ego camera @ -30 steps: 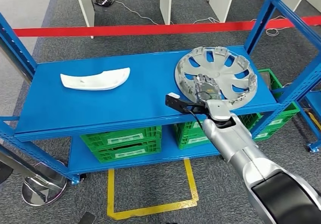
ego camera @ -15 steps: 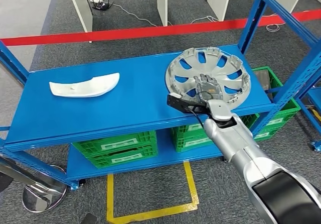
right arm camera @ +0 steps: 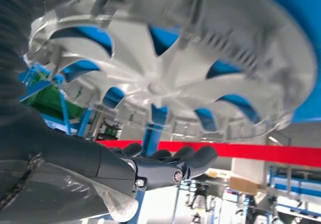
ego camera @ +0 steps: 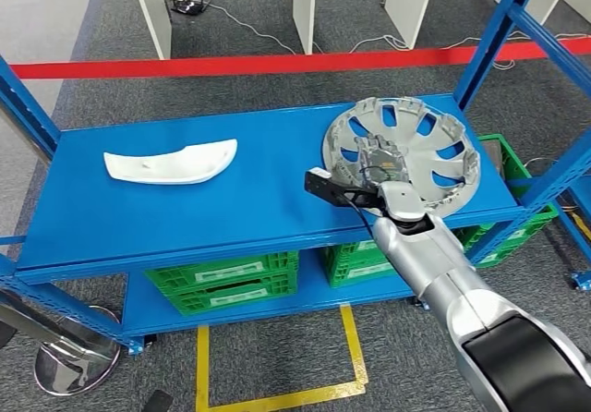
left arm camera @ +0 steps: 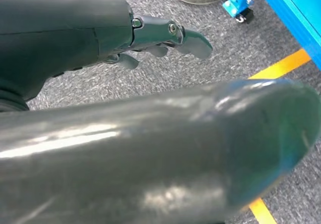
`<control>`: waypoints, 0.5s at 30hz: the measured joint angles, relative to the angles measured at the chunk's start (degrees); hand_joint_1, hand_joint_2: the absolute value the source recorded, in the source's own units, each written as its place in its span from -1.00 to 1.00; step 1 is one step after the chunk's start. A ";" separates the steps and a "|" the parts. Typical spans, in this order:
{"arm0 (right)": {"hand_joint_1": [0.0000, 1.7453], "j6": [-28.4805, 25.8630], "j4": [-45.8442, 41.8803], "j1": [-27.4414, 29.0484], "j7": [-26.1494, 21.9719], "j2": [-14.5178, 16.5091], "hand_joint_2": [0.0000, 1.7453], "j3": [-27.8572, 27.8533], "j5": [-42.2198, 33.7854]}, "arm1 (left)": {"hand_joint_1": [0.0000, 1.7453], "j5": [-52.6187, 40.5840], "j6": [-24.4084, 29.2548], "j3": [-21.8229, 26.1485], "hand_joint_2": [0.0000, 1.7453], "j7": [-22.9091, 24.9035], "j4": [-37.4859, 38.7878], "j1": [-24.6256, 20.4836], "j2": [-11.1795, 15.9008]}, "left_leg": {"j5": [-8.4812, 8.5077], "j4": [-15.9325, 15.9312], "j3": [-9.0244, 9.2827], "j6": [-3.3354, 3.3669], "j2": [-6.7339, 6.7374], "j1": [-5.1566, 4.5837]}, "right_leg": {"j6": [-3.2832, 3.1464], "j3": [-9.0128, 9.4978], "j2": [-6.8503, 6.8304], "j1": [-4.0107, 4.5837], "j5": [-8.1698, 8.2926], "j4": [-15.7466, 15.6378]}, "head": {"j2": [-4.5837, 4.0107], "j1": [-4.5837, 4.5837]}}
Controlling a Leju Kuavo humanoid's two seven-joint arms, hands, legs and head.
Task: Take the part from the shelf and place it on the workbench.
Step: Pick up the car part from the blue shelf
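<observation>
Reaching over the shelf (ego camera: 174, 209), the right robot hand (ego camera: 379, 158) hovers flat over the near half of the hubcap (ego camera: 411, 139), fingers spread, nothing clasped yet; the left robot hand (left arm camera: 159, 35) hangs by the floor, fingers loosely apart, holding nothing, far off.

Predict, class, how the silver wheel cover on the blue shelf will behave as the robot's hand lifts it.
The wheel cover is probably light for its size: it looks like thin moulded plastic with open gaps between spokes. It likely stays fairly stiff but may flex at the rim. Gripped near one edge by the right hand, its wide disc could tilt or swing. Its smooth finish may be slippery.
</observation>
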 joint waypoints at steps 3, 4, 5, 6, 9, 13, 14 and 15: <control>-1.00 0.09 0.02 0.38 0.02 0.00 1.00 -0.05 0.01 | -1.00 0.00 0.00 0.00 -1.00 0.00 0.00 0.20 -0.08 | -0.85 0.22 0.92 -0.12 -0.15 0.00 | -0.05 -0.40 -0.06 -0.01 4.46 -2.46 | 0.00 0.03; -1.00 0.16 0.02 0.32 0.05 -0.01 1.00 -0.08 0.05 | -1.00 0.01 0.01 0.00 -1.00 0.00 0.00 0.25 -0.09 | -1.26 0.33 1.33 -0.30 -0.21 0.00 | -0.19 1.21 -0.12 0.02 6.90 -6.47 | 0.00 0.03; -1.00 0.31 0.05 0.17 0.15 -0.01 1.00 -0.09 0.16 | -1.00 0.02 0.02 0.00 -1.00 0.00 0.00 0.23 -0.09 | -1.65 0.52 1.59 -0.57 -0.25 -0.11 | -0.31 2.94 -0.17 0.09 8.54 -10.07 | 0.00 0.01; -1.00 0.59 0.09 0.02 0.37 -0.02 1.00 -0.09 0.39 | -1.00 0.04 0.05 0.00 -1.00 0.01 0.00 0.19 -0.07 | -1.91 0.68 1.68 -0.84 -0.26 -0.20 | -0.54 4.22 -0.18 0.16 9.24 -12.53 | 0.00 -0.03; -1.00 1.97 0.40 -0.33 1.71 -0.02 1.00 -0.04 1.76 | -1.00 0.09 0.17 0.00 -1.00 0.11 0.00 0.19 -0.04 | -2.14 0.82 1.63 -1.54 -0.23 -0.32 | -1.36 5.25 0.00 0.28 8.68 -14.01 | 0.00 -0.16; -1.00 3.29 1.31 -1.44 3.16 -0.12 1.00 -0.16 3.01 | -1.00 0.09 0.43 0.00 -1.00 0.26 0.00 0.21 -0.01 | -5.84 7.38 -1.21 -2.75 -0.08 -0.05 | -2.37 6.00 -0.11 -0.15 8.40 -14.46 | 0.00 -0.36; -1.00 3.50 1.74 -1.64 3.36 -0.18 1.00 -0.23 3.05 | -1.00 0.09 0.45 0.00 -1.00 0.33 0.01 0.25 -0.04 | -7.50 11.52 -3.30 -2.95 -0.06 0.06 | -2.52 6.09 -0.14 -0.15 8.29 -14.46 | 0.00 -0.42; -1.00 3.75 2.24 -1.74 3.51 -0.21 1.00 -0.33 3.04 | -1.00 0.09 0.45 0.00 -1.00 0.44 0.01 0.32 -0.07 | -8.66 15.25 -5.32 -3.10 -0.05 0.16 | -2.60 6.17 -0.13 -0.15 8.20 -14.45 | 0.00 -0.42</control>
